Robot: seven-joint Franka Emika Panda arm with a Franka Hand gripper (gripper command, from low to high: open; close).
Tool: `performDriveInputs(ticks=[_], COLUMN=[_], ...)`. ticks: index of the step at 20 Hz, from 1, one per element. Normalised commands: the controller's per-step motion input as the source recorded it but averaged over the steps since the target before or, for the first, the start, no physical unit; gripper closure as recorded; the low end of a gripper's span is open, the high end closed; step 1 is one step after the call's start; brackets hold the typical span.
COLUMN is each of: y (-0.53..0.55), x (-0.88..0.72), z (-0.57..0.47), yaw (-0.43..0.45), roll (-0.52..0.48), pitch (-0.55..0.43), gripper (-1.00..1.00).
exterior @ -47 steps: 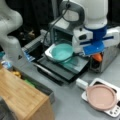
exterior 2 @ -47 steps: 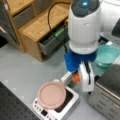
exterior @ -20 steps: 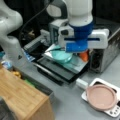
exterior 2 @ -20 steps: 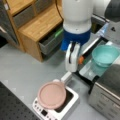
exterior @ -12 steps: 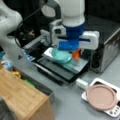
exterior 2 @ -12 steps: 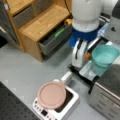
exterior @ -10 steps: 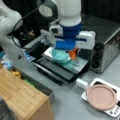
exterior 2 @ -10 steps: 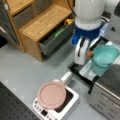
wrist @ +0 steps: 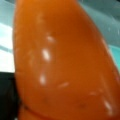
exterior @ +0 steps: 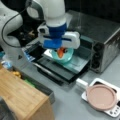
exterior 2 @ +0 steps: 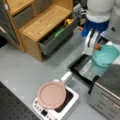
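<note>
Orange object: a glossy carrot-like piece (wrist: 65, 62) fills the wrist view; in a front view it hangs under the claw (exterior: 60, 53).
Claw: the gripper (exterior: 61, 51) is clenched on the orange piece, which pokes out below the fingers; in a front view (exterior 2: 95, 46) the same piece shows at the claw tips.
Directly below: a teal bowl (exterior: 65, 57) sits under the claw, on the open oven door (exterior: 66, 68); the piece is just above the bowl's inside, touching or not I cannot tell.
Progress, as I judge it: the piece is lifted and carried over the bowl; letting go is not yet done, since the claw grips it.
Arm pose: the wrist points straight down, white forearm upright above the blue collar (exterior: 53, 40), over the door.
Behind the claw: a steel toaster oven (exterior: 100, 42), door folded down towards the camera.
Farther out, towards a front view's bottom right: a pink pan (exterior: 101, 97) on a white cooker (exterior: 113, 110), well apart from the claw.
Farther out, towards a front view's left: a wooden cabinet (exterior 2: 37, 23) with an open drawer (exterior 2: 53, 37) holding small coloured items.
</note>
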Motion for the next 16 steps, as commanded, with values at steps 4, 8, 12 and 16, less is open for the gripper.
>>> performDriveInputs(ticks=[4,8,12,16], y=[0.17,0.18,0.19,0.17], x=[-0.27,-0.30,-0.31,-0.30], z=[-0.12,-0.12,-0.10,-0.09], yaw=[-0.133,-0.124,-0.143,-0.180], roll=[0.062,0.054,0.087,0.114], pitch=[-0.053,0.005,0.021,0.005], gripper=[1.00,1.00,1.00,1.00])
